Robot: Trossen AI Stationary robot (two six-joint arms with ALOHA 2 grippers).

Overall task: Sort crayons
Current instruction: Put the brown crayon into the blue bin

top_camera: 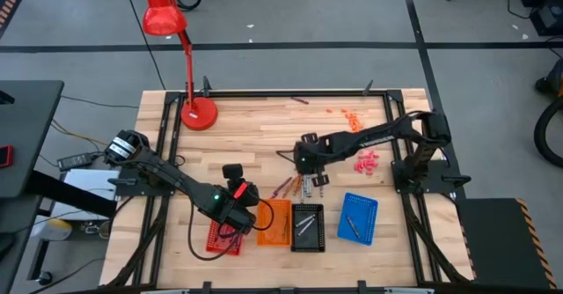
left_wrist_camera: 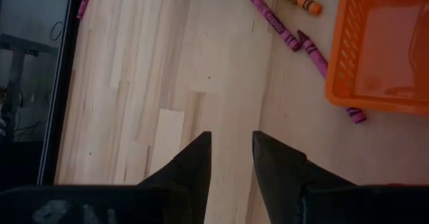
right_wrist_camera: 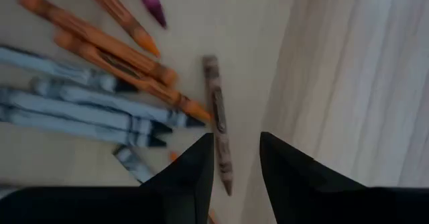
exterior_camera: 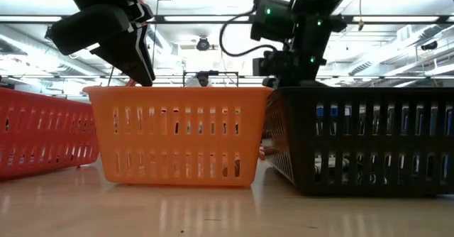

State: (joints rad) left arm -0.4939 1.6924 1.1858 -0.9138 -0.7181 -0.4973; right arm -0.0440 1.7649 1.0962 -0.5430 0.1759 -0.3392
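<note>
Right gripper (right_wrist_camera: 236, 158) low over loose crayons (right_wrist_camera: 100, 90) near the middle, jaws narrow, holding nothing. Left gripper (left_wrist_camera: 231, 155) narrow too, empty. Could bump crayons away, being packed close.

Pale wood table (top_camera: 264, 144), perforated plastic orange tray (exterior_camera: 177, 138)

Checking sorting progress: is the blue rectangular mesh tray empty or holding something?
Holding something: the blue rectangular mesh tray has one thin crayon lying inside, seen from above.
</note>
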